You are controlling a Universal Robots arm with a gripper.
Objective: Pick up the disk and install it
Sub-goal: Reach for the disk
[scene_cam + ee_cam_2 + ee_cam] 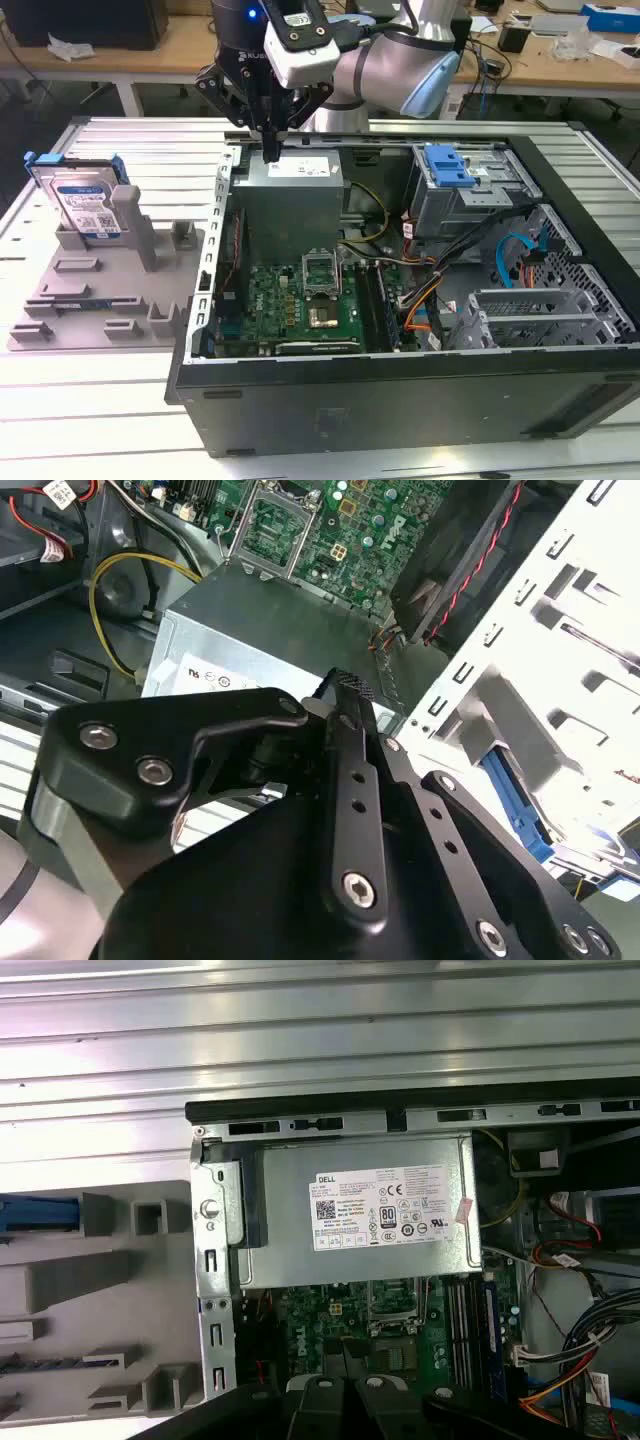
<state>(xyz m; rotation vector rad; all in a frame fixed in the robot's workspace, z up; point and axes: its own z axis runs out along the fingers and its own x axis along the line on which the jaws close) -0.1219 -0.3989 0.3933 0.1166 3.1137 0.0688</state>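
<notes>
- Exterior view: the claw (270,150) hangs just above the power supply (300,170), at the back corner of the open computer case (400,390). Its fingers look pressed together with nothing between them.
- The disk (88,205) stands upright in a grey holder (100,300) outside the case, well apart from the claw toward the exterior view's left.
- A blue-fronted drive bay (447,165) sits inside the case, away from the claw toward the exterior view's right.
- Second wrist view: the claw (345,695) is drawn together and empty, with the power supply (250,630) close beneath its tips. The motherboard (370,530) lies farther off, and the case's pale slotted metal edge is off to one side.
- First wrist view: the claw (345,1395) sits over the motherboard edge beside the power supply (370,1210). The holder (90,1280) is off to the side and carries a blue strip (35,1213), likely the disk's rail.
- Progress, as I judge it: nothing is done yet; the disk is not picked up and not installed.
</notes>
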